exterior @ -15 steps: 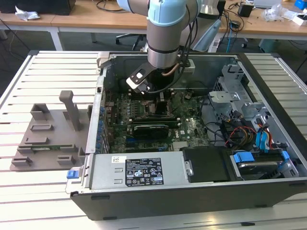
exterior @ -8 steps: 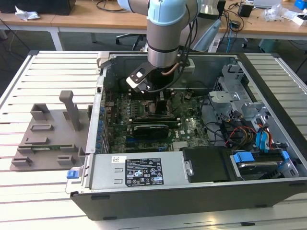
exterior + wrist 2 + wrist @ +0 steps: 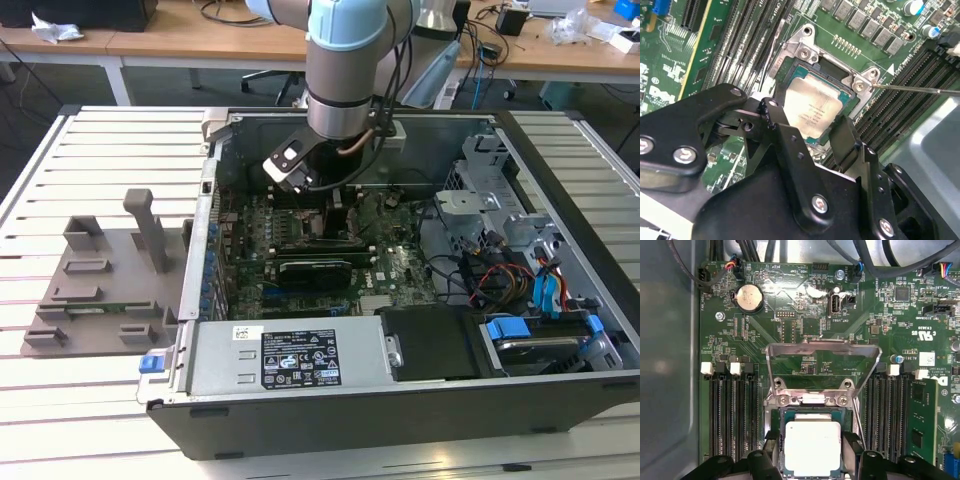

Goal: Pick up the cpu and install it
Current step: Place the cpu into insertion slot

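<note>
The cpu, a small square chip with a shiny silver top, sits level right over the open socket on the green motherboard. My gripper is down inside the computer case, with one black finger on each side of the chip, shut on its edges. In the exterior view the gripper is low over the board, under the arm's wrist. I cannot tell whether the chip rests fully in the socket.
The socket's metal load plate stands flipped open, and its thin lever sticks out sideways. Black memory slots run along both sides of the socket. A grey plastic tray with posts lies on the slatted table at the exterior view's left.
</note>
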You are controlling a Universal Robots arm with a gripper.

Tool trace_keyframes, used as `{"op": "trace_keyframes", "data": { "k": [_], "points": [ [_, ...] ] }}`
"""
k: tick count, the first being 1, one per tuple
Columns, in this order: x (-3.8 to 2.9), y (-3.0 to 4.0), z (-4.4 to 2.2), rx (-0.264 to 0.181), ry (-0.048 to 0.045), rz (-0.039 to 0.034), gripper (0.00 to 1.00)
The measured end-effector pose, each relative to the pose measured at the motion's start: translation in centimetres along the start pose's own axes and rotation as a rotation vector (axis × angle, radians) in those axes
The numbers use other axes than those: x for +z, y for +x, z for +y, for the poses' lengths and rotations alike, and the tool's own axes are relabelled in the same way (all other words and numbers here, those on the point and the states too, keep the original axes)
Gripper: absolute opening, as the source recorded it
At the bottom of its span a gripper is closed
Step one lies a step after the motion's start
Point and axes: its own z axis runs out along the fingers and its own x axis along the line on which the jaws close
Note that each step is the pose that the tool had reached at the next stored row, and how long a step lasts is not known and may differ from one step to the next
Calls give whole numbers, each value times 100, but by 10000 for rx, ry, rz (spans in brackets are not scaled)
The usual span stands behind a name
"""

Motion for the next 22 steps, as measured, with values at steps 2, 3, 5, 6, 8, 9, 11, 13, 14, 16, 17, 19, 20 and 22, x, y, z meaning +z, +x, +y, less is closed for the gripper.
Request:
{"op": "trace_keyframes", "data": {
  "k": [2,3,5,6,8,9,11,13,14,16,17,19,20,22],
  "points": [
    [-60,-1,0,0,-1,-6,62],
    [-84,-1,0,0,0,-9,62],
    [-150,7,0,1,1,-15,62],
    [-161,14,1,1,-1,-13,62],
    [-165,16,1,-1,-2,-12,54],
    [-165,16,1,-1,-1,-13,54],
    [-166,14,0,0,0,-15,35],
    [-165,9,0,0,0,-15,29],
    [-160,-2,-2,0,0,-15,23],
    [-147,-15,-5,0,-1,-14,17],
    [-127,-22,-6,1,0,-14,11],
    [-88,-27,-7,2,7,-14,11],
    [-79,-26,-7,1,9,-14,11],
    [-61,-26,-6,0,10,-15,11]
  ]
}}
